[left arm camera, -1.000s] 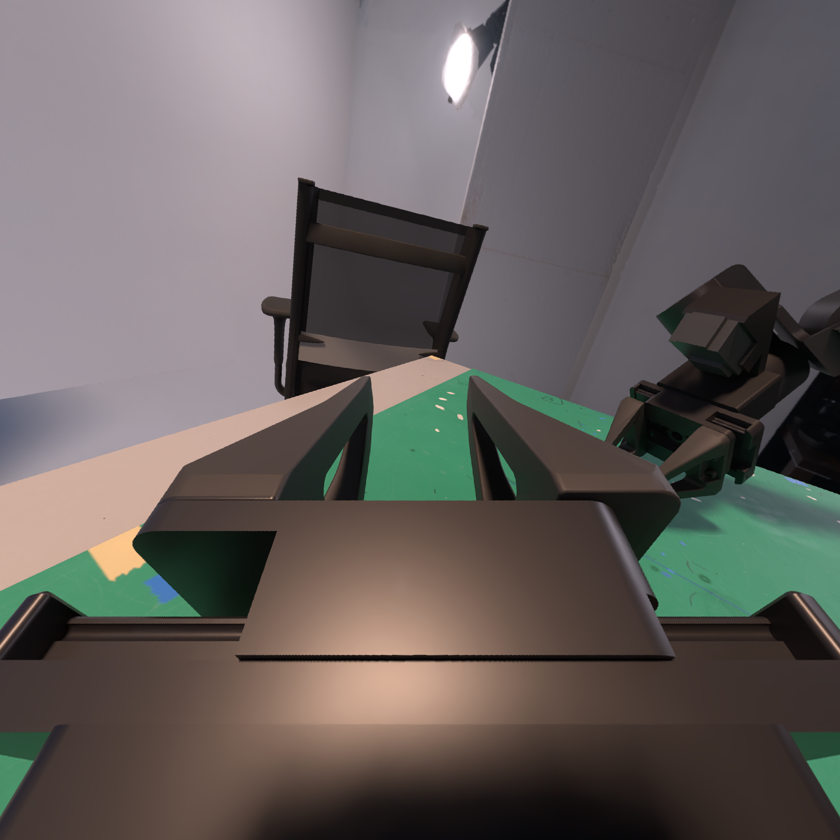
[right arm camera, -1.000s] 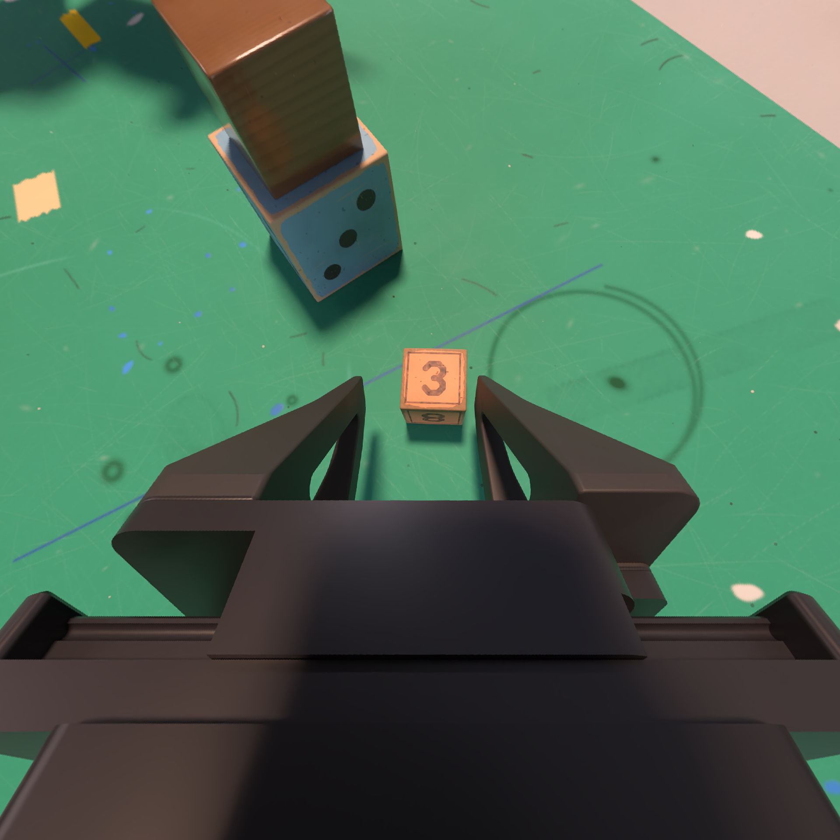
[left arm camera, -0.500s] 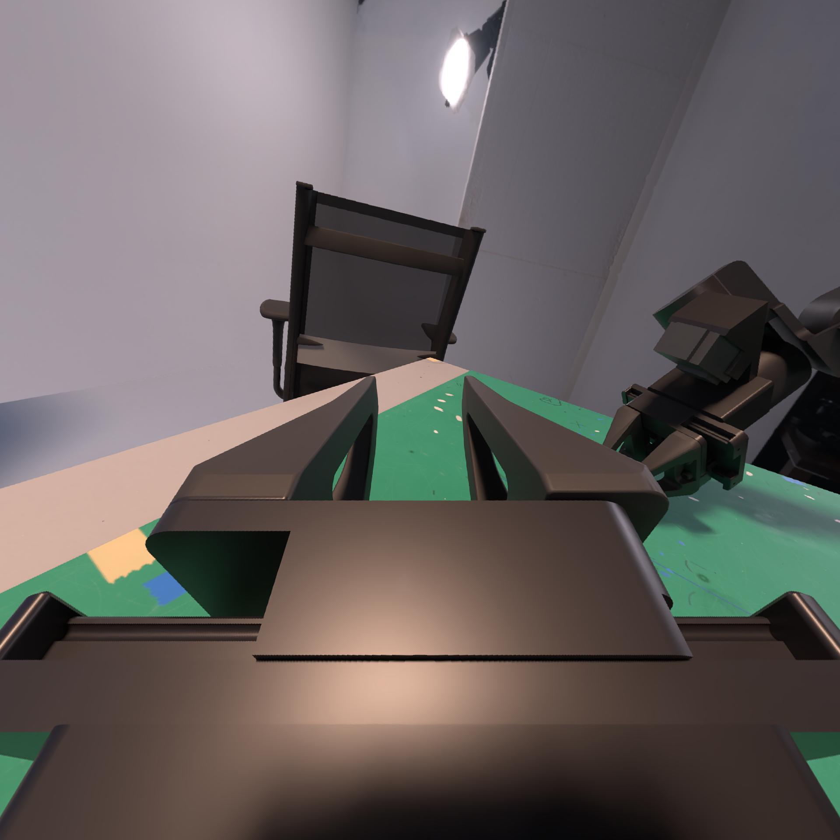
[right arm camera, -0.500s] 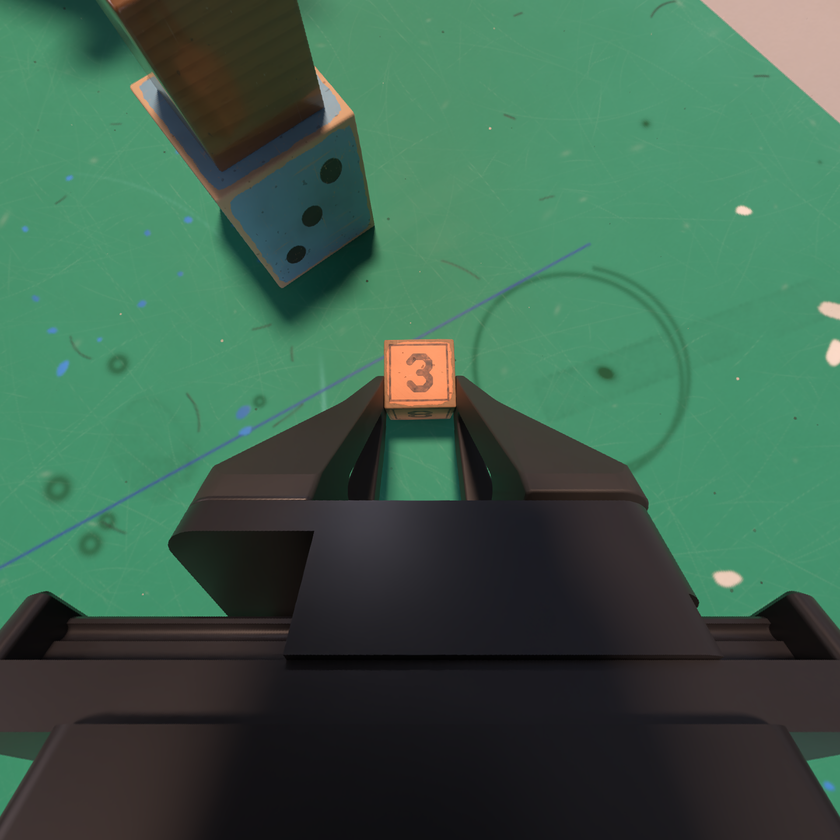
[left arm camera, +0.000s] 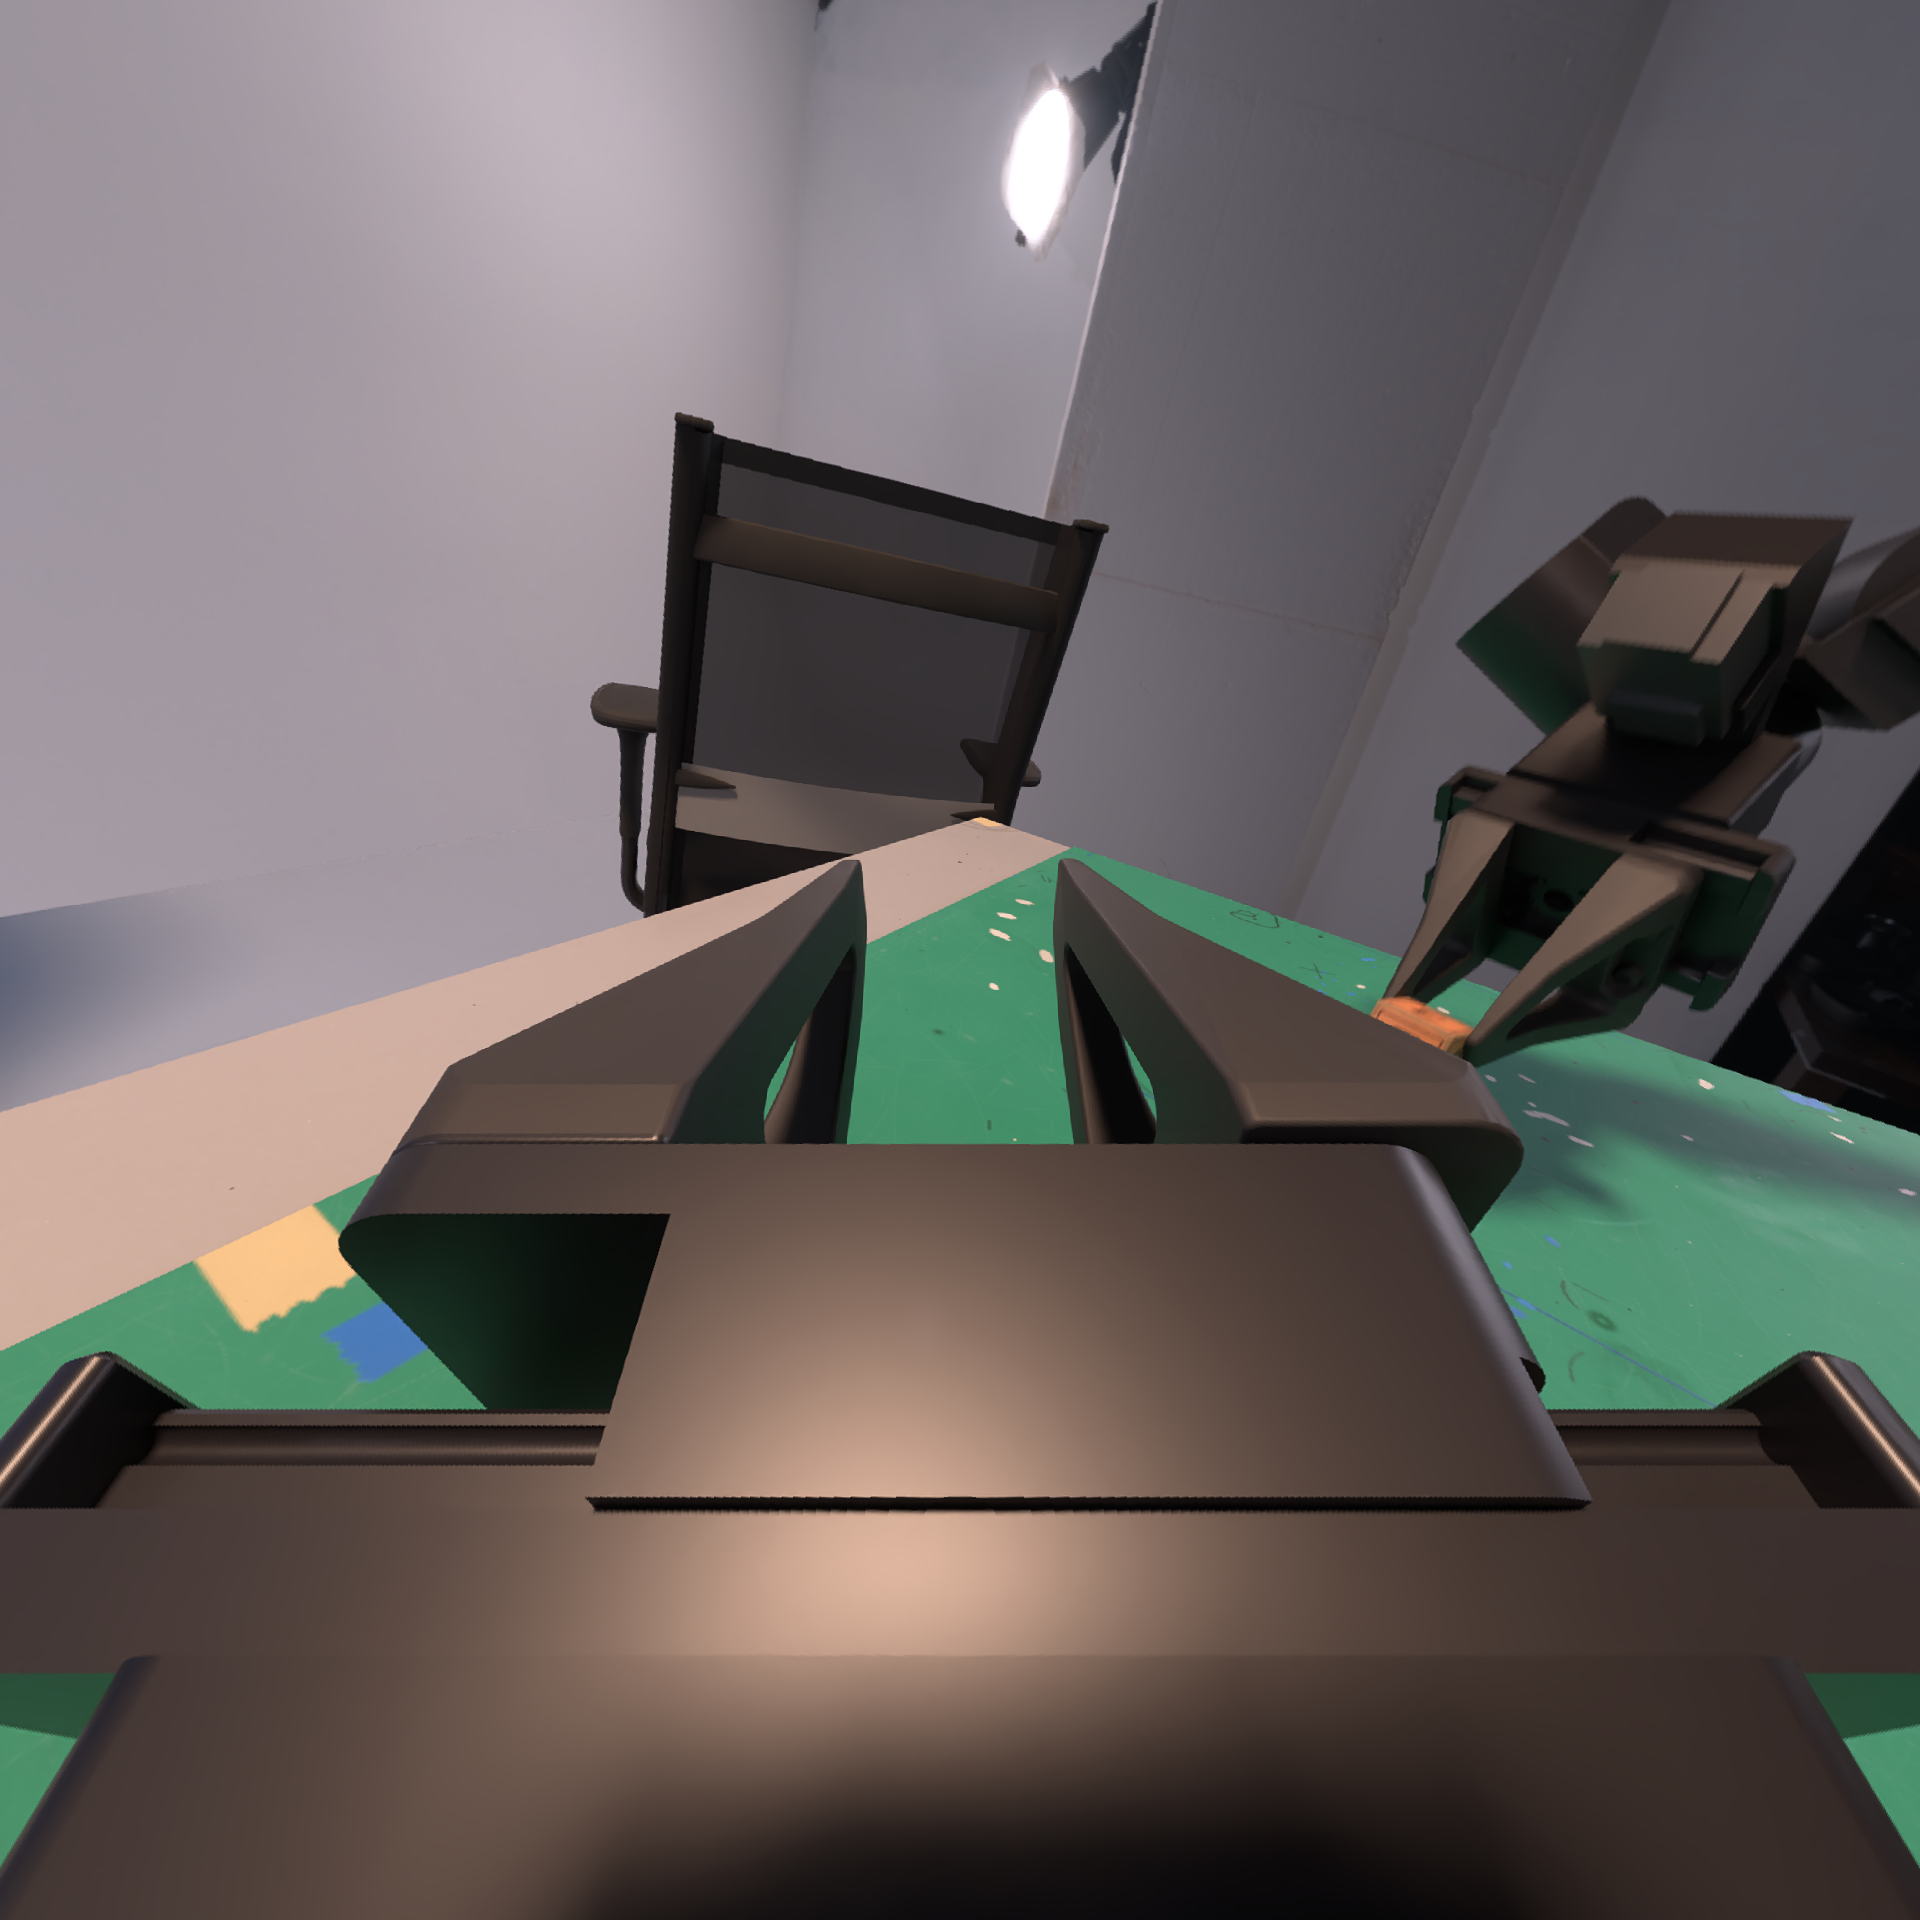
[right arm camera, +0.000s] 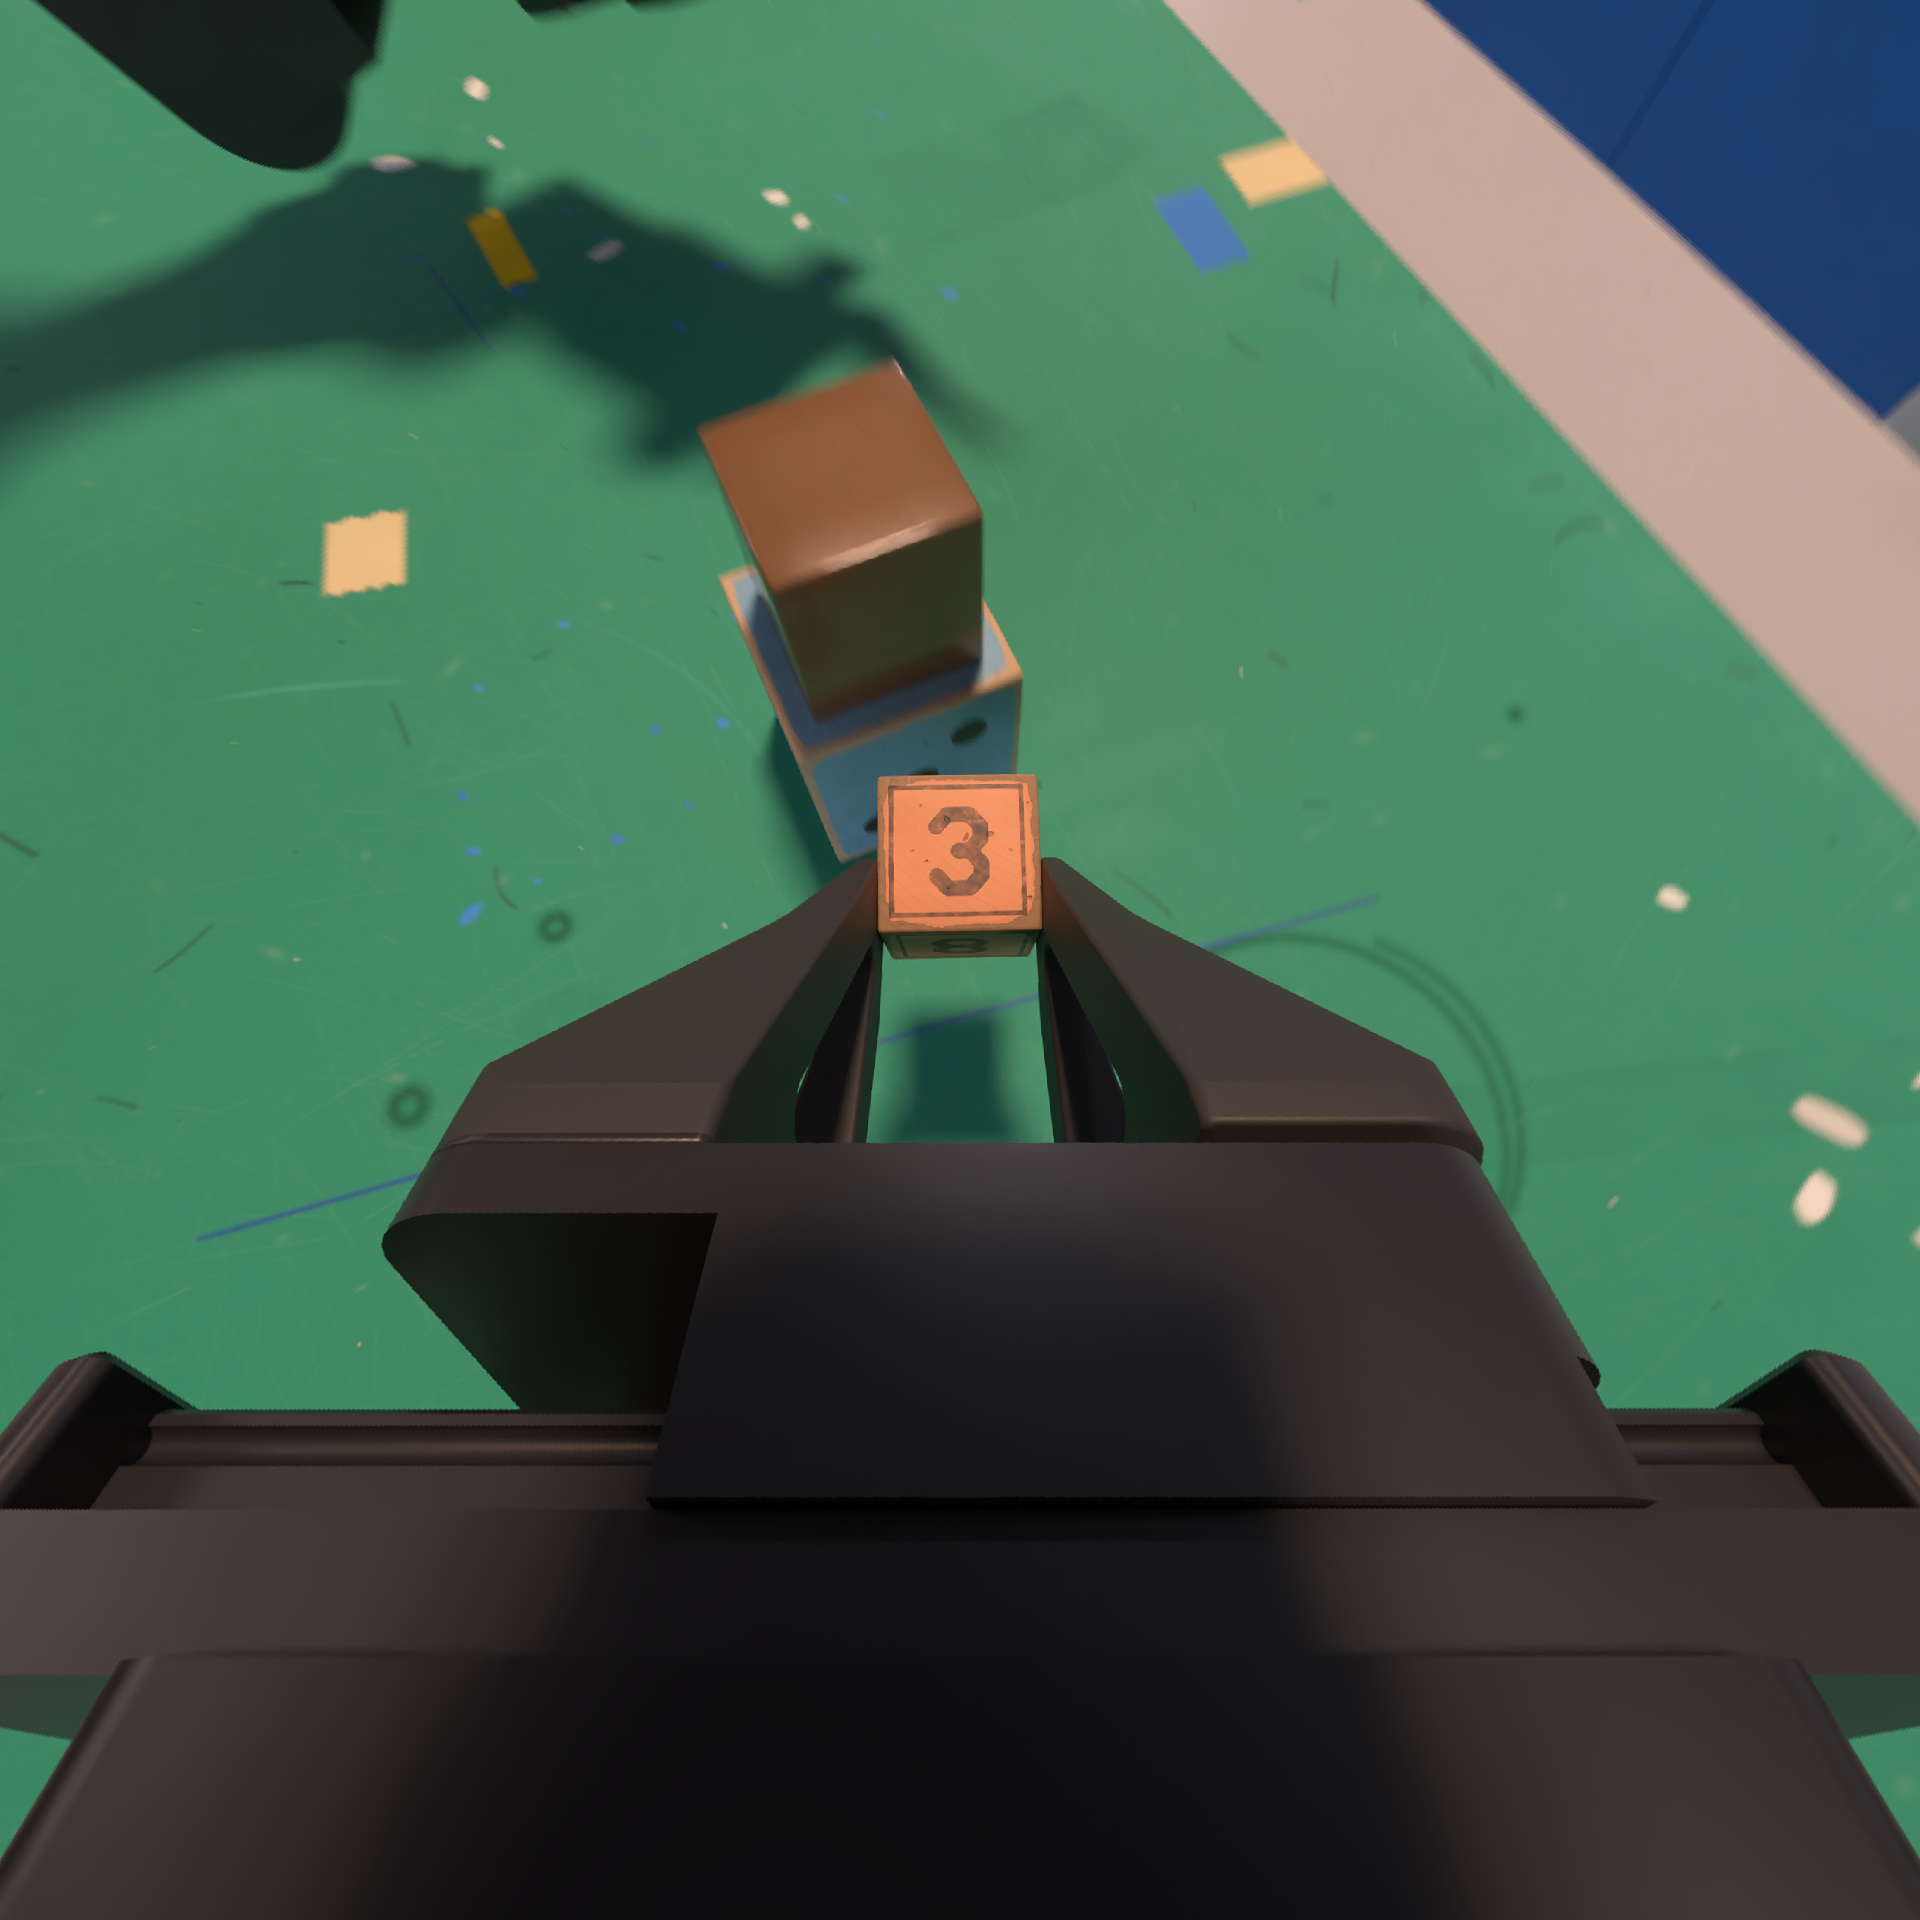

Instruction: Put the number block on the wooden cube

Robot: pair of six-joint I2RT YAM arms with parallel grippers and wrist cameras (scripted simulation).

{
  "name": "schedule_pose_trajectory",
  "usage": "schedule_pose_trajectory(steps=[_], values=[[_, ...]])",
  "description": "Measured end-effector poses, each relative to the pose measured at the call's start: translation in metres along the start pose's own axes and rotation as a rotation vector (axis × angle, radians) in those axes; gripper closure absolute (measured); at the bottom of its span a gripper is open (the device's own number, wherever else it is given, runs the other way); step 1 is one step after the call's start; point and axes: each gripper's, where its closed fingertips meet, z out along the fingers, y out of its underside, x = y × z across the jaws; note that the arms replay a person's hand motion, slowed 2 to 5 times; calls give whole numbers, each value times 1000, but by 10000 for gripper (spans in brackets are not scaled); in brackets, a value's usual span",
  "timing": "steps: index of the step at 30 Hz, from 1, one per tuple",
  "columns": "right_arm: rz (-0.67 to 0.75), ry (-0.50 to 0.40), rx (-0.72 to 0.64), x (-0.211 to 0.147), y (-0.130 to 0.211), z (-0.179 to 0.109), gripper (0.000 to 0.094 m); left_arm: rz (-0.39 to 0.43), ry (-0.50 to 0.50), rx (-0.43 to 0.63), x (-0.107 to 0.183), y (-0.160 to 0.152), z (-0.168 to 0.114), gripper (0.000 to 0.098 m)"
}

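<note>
Since half a second ago the right claw point(right arm camera: 958, 883) has risen off the green bench point(right arm camera: 1299, 644), carrying the number block point(right arm camera: 957, 854) with it; the block's shadow now lies on the mat below, between the fingers. The claw grips the orange block by its two sides, at the fingertips. Ahead and lower stands the wooden cube point(right arm camera: 847, 525), stacked a little askew on a blue dotted die point(right arm camera: 935, 727), and the block overlaps the die's near corner in the right wrist view. From the left wrist view the right claw hangs tilted downward over the bench, clear of it. The left claw point(left arm camera: 958, 894) stays low over the bench, fingers parted and holding nothing, pointing toward a dark chair point(left arm camera: 852, 665).
</note>
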Motion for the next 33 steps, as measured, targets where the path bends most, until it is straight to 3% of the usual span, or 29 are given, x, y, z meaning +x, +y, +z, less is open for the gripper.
schedule_pose_trajectory(steps=[8, 15, 25, 33], values=[[-253, -178, 14, -22, -65, -12, 689, 0, 2, -1, 0, 0, 0, 672], [-418, -239, -52, -31, -90, 1, 689, -1, 5, -1, 1, 0, 0, 673], [-415, -294, -110, -26, -84, 29, 689, -11, 10, -4, 0, 0, 1, 674], [-389, -301, -126, -23, -77, 35, 689, -29, 20, -15, -1, 1, 3, 673]])
